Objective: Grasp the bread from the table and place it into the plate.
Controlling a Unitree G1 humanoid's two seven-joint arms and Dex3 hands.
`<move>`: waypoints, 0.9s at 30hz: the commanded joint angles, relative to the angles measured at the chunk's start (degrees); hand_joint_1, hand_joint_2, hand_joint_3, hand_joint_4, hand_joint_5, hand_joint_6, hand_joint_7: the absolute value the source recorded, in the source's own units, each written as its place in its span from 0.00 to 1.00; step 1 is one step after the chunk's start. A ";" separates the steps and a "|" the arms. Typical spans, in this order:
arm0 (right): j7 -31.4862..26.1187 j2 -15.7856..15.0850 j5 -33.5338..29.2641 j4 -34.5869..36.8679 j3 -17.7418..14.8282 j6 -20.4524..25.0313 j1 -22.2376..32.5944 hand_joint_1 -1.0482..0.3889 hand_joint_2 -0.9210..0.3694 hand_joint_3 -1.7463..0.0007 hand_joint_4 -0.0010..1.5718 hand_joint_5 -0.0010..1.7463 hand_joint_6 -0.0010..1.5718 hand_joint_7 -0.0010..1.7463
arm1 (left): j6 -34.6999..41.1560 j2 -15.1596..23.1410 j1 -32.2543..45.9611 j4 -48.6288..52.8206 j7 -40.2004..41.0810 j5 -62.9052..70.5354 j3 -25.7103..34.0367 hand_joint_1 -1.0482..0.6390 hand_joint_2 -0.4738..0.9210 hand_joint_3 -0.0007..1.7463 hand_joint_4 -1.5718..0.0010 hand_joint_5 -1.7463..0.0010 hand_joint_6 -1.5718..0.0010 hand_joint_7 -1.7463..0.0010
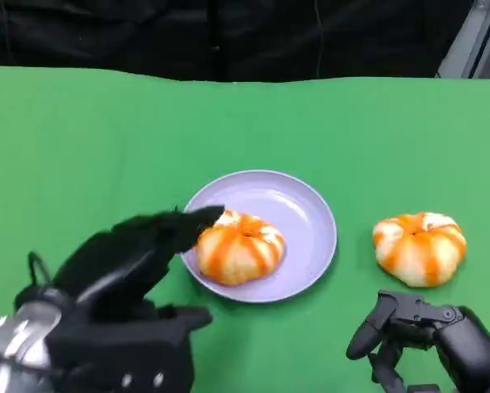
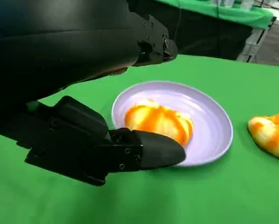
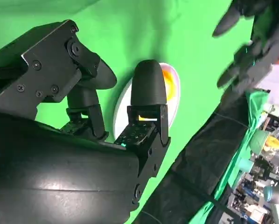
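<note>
One orange-and-white striped bread (image 1: 239, 247) lies in the lilac plate (image 1: 298, 214) at the middle of the green table. A second, similar bread (image 1: 419, 248) sits on the cloth to the plate's right. My left hand (image 1: 134, 258) hovers at the plate's left rim, fingers apart and holding nothing, one fingertip close to the bread in the plate. The left wrist view has that bread (image 2: 160, 122) in the plate (image 2: 209, 127) between the spread fingers (image 2: 153, 150). My right hand (image 1: 425, 337) hangs near the front edge, just before the second bread, fingers loosely apart and empty.
The green cloth (image 1: 106, 139) runs back to a black curtain (image 1: 229, 37). In the right wrist view the plate (image 3: 122, 103), its bread (image 3: 169, 87) and my blurred left hand (image 3: 251, 42) lie beyond my right fingers, with cluttered shelves far off.
</note>
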 commanded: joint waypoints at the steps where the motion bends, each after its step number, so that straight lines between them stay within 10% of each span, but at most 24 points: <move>1: -0.07 -0.37 0.46 -0.59 -0.24 0.58 0.17 0.74 0.40 0.32 0.55 0.82 0.52 0.68 | -2.08 -0.02 5.44 -2.94 2.32 -2.97 3.27 0.27 1.00 0.23 0.85 0.89 0.86 0.96; 9: -0.09 -0.47 0.31 -1.33 -0.18 0.95 0.40 0.73 0.40 0.33 0.56 0.83 0.52 0.67 | -13.33 -6.17 17.07 -3.95 11.96 -11.56 8.81 0.43 1.00 0.14 0.65 0.77 0.64 0.89; 12: 0.09 -0.62 0.52 -1.38 -0.30 0.99 0.33 0.74 0.40 0.33 0.56 0.83 0.53 0.67 | -18.99 -10.33 20.34 -1.74 16.43 -15.66 10.72 0.53 1.00 0.10 0.54 0.53 0.42 0.83; 19: 0.73 -0.98 1.38 -1.33 -1.00 1.49 0.14 0.74 0.39 0.33 0.55 0.82 0.52 0.67 | -19.24 -13.99 25.27 -1.40 15.33 -23.78 12.96 0.64 0.70 0.68 0.49 0.22 0.47 0.38; 27: 1.36 -1.25 1.82 -0.99 -1.58 1.40 0.22 0.75 0.39 0.33 0.54 0.82 0.52 0.68 | -20.90 -15.54 25.68 2.25 13.52 -29.77 13.23 0.61 0.62 0.78 0.46 0.04 0.50 0.17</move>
